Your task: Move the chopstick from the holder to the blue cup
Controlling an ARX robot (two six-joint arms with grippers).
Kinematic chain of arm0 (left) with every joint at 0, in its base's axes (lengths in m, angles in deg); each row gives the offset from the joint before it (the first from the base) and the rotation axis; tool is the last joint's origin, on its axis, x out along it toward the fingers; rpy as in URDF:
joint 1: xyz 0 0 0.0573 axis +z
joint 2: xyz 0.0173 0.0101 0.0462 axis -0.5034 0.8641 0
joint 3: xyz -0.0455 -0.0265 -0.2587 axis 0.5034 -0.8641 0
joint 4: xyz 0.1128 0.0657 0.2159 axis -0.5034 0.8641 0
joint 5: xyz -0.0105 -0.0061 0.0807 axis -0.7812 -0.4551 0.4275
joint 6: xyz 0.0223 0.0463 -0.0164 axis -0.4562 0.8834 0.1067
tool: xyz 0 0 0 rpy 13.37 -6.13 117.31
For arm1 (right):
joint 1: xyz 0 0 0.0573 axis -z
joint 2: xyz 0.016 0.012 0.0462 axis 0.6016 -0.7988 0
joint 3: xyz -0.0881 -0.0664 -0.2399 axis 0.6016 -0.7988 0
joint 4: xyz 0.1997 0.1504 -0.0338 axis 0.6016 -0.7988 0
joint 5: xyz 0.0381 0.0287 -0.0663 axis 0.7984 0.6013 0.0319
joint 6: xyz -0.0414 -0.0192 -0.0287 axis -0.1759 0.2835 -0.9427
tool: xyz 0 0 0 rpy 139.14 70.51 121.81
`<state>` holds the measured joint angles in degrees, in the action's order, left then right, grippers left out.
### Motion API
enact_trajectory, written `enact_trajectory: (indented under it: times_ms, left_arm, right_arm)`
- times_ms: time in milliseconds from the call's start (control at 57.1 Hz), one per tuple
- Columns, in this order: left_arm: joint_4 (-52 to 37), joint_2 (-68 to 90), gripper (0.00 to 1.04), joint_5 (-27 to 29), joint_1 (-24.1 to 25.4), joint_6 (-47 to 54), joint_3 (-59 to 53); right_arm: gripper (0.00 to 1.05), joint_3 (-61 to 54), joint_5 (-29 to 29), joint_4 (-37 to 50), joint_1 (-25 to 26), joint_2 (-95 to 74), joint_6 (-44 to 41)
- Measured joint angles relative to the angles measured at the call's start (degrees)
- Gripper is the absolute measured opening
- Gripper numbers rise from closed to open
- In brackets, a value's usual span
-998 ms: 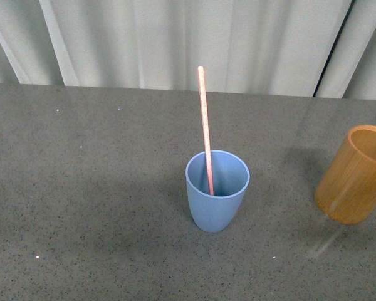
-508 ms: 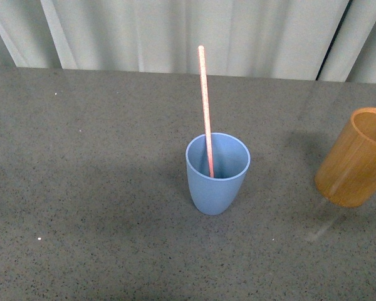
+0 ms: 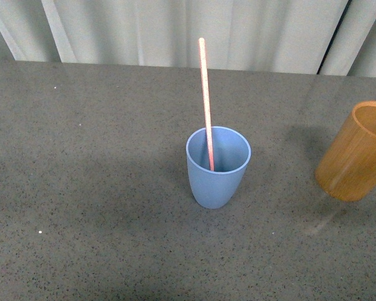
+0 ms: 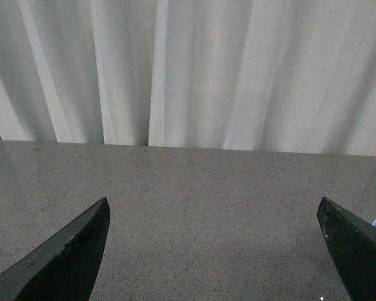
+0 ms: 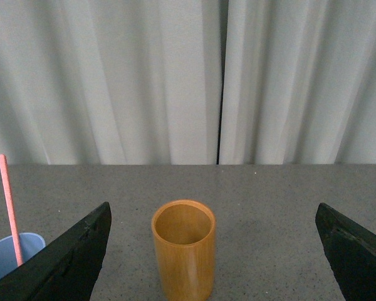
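Salmon-pink chopstick [image 3: 206,103] already standing in the blue cup [image 3: 218,168], lower end down inside toward the near side, upper end well above the rim. Long axis near vertical, tilted slightly so the top leans toward the robot's left and away toward the curtain [image 3: 188,31]; tip pointing up.

Transfer judged complete or nearly so. Main risk from here: tipping. Tall stick, shallow cup, leaning on the rim only, so any knock to the cup or to the exposed upper length could swing it over or topple the light tumbler. Likeliest cause would be an arm sweeping back across the middle of the table [image 3: 88,188].

Seen from the left gripper [image 4: 213,251], chopstick off to that hand's right side and ahead, its whole exposed length showing at the frame edge. Jaws spread wide, nothing between them. From the right gripper [image 5: 213,251], chopstick and blue cup off to that hand's left, well apart from the fingers; holder [image 5: 183,248] directly ahead between the jaws' line, upright and empty. Jaws likewise wide apart, holding nothing.

Holder also a hazard: straight in front of the right hand, so a forward move could bump it. Neither arm visible in the front view.
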<state>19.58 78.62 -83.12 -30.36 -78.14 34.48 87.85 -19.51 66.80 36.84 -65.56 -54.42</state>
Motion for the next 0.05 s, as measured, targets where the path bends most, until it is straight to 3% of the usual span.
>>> enact_trajectory:
  times_ms: [53]
  left_arm:
    - [0.00, 0.00, 0.98, 0.00, 0.00, 0.00, 0.00]
  right_arm:
    - [0.95, 0.00, 0.00, 0.00, 0.00, 0.00, -0.02]
